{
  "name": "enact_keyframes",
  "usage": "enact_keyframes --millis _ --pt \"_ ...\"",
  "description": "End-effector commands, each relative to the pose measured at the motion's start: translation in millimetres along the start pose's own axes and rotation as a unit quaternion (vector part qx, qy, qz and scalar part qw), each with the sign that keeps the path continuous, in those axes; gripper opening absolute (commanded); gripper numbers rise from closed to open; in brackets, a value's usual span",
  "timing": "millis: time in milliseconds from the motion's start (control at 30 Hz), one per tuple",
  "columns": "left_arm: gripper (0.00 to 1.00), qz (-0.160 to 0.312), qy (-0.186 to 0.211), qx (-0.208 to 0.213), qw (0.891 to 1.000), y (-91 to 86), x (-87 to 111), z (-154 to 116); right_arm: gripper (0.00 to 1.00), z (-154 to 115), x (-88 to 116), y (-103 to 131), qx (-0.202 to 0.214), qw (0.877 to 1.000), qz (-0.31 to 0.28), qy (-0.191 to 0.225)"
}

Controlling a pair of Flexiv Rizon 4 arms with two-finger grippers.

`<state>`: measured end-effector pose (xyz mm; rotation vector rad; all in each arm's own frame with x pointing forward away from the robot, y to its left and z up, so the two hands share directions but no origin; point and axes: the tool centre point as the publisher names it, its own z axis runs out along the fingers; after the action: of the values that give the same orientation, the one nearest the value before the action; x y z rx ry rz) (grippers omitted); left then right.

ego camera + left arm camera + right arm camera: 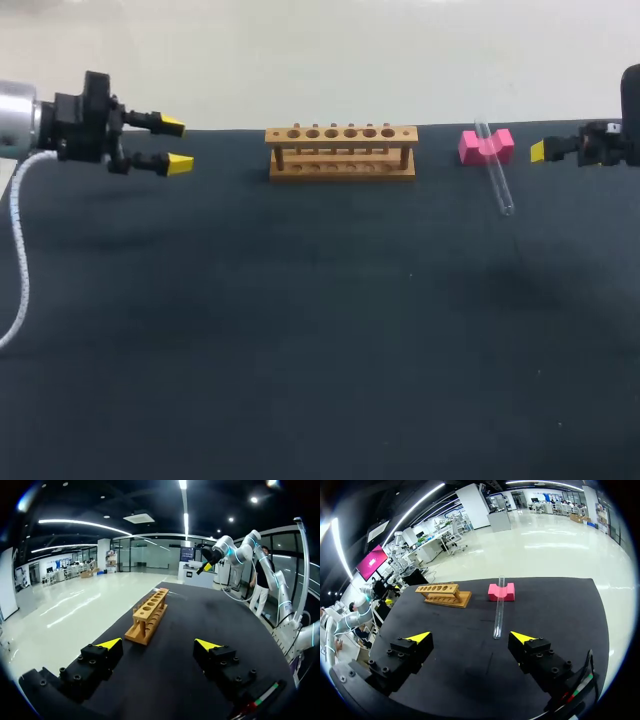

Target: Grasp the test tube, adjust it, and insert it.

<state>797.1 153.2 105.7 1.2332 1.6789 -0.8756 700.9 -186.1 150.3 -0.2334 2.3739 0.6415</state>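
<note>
A clear glass test tube (pixel 497 180) lies slanted, its far end resting in the notch of a pink block (pixel 470 148) and its near end on the black table. A wooden rack (pixel 341 152) with a row of several holes stands at the back middle. My right gripper (pixel 540 152) hovers open at the right edge, just right of the block. In the right wrist view its fingers (pixel 470 637) are spread, with the tube (pixel 498 607) and block (pixel 501 592) ahead of them, untouched. My left gripper (pixel 172 143) hangs open at the far left, pointing at the rack (pixel 149 612), with nothing between its tips (pixel 158 644).
The black table top (pixel 300 330) stretches from the rack to the front edge. A white cable (pixel 20 260) hangs from my left arm down to the table's left side. The rack (pixel 442 595) stands to the left of the pink block in the right wrist view.
</note>
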Motion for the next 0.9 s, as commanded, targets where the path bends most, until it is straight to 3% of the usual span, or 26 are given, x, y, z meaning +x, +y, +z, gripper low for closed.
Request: enact_keyframes --millis 33,533,900 --pt "1.00 -0.001 -0.001 0.035 0.999 8.5 1.7 11 1.00 0 0 1 0.002 1.000 0.000 0.000" --pt "1.00 -0.008 -0.009 -0.002 1.000 2.9 3.1 22 1.00 0 0 1 0.002 1.000 0.000 0.000" --pt "1.00 -0.006 -0.005 -0.002 1.000 1.6 3.2 22 1.00 0 0 1 0.002 1.000 0.000 0.000"
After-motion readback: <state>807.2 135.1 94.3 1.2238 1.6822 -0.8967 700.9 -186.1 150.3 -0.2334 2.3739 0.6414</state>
